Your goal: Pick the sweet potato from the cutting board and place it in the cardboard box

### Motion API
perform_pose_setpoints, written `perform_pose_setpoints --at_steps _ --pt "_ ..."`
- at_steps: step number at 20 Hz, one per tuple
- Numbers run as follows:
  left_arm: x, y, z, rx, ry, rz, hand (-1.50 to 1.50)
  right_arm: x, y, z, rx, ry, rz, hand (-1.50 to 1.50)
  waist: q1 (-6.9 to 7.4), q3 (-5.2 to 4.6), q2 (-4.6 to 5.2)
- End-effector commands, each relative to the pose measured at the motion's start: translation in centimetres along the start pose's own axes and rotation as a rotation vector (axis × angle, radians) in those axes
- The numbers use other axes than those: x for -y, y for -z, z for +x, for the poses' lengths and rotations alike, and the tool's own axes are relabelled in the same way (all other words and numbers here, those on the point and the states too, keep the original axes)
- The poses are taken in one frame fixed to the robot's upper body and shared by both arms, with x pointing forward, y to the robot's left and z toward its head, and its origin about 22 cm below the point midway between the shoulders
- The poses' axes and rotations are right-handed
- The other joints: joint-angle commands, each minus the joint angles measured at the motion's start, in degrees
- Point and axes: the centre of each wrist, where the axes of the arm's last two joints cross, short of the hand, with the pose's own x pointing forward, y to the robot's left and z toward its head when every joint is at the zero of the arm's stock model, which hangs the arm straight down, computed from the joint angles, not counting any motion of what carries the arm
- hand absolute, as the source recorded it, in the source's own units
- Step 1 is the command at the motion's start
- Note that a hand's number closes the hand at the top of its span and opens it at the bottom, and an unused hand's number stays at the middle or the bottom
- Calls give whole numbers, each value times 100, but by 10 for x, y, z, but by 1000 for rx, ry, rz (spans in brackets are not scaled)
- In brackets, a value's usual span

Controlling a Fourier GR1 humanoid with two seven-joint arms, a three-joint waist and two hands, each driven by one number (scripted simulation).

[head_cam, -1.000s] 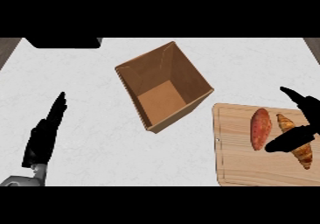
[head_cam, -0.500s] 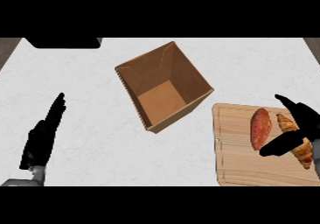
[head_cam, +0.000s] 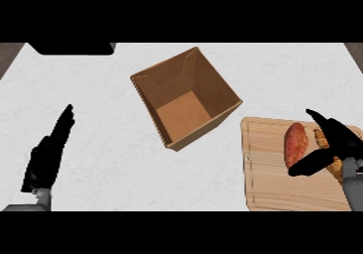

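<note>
well, the right robot hand [head_cam: 336,146] hovers spread over the board [head_cam: 276,186], thumb under, fingers above, grasping nothing, set to close on the sweet potato [head_cam: 295,145] lying there. box [head_cam: 186,97] waits open just left. left robot hand [head_cam: 49,154] rests open on the bench [head_cam: 104,99].

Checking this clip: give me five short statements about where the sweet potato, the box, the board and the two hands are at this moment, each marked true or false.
1. The sweet potato lies on the cutting board. True.
2. The cardboard box already holds the sweet potato. False: the box holds nothing.
3. The right hand is over the cutting board, beside the sweet potato. True.
4. The left hand is curled round the box. False: it rests open at the left, apart from the box.
5. The cutting board is left of the box. False: it lies to its right.
</note>
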Motion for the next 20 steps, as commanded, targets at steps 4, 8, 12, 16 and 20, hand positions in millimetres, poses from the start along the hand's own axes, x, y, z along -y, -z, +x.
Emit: perform_pose_setpoints --at_steps 4,8,12,16,20 --pt "-1 -9 -12 1 -18 -4 0 -11 -1 -11 0 31 -14 -150 -4 -1 0" --pt "11 -4 -4 0 4 -4 0 -2 -6 -2 -12 6 3 -150 -10 -2 -1" --pt "-1 -4 4 -1 2 6 0 -18 11 -5 -14 9 2 -150 0 -1 0" --pt "-5 2 -7 11 2 4 0 -20 29 -11 -7 -22 24 -150 8 -1 4" --pt "0 -1 3 -3 18 3 0 -25 25 -20 -14 -16 43 -150 -4 -1 -1"
